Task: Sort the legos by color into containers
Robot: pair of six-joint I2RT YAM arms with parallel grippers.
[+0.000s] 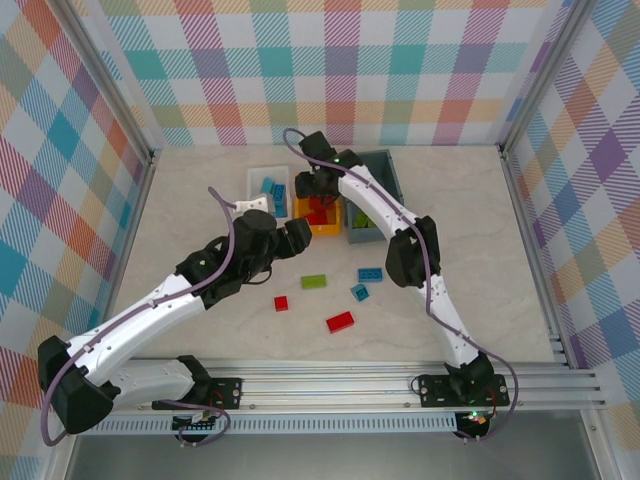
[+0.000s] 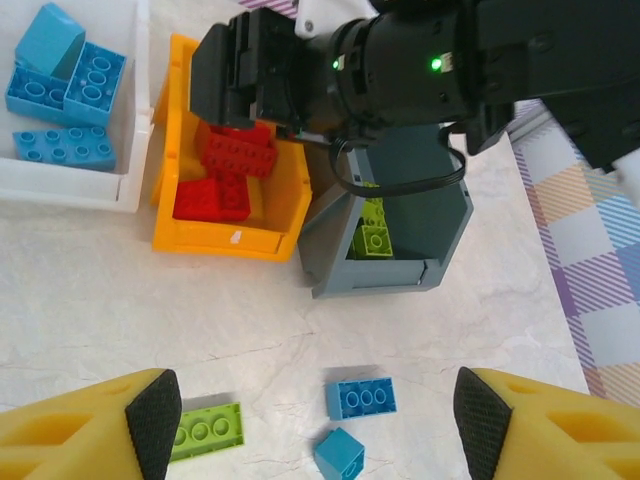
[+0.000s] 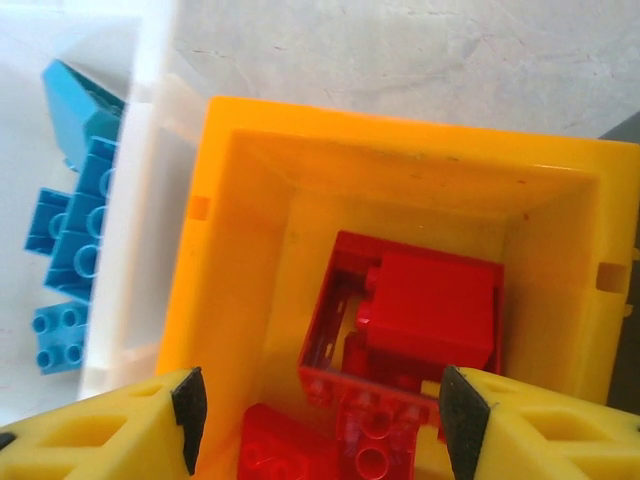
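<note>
My right gripper (image 3: pixel 324 415) hangs open over the orange container (image 3: pixel 400 150), its jaws apart with nothing gripped between them. Below it lie red legos (image 3: pixel 430 305), one of them a square frame. In the top view that right gripper (image 1: pixel 318 190) is above the orange container (image 1: pixel 325 228). My left gripper (image 2: pixel 318 425) is open above the table, empty. Between its fingers lie a blue lego (image 2: pixel 361 397) and a smaller blue one (image 2: pixel 340 455), with a green lego (image 2: pixel 207 430) by the left pad. The white container (image 2: pixel 70 188) holds blue legos (image 2: pixel 65 90). Green legos (image 2: pixel 372 228) lie in the grey container (image 2: pixel 385 272).
Two red legos (image 1: pixel 340 321) (image 1: pixel 281 303) lie loose on the table nearer the arm bases. The three containers stand side by side at the back, white (image 1: pixel 262 176), orange, grey (image 1: pixel 380 160). Checked walls enclose the table on three sides.
</note>
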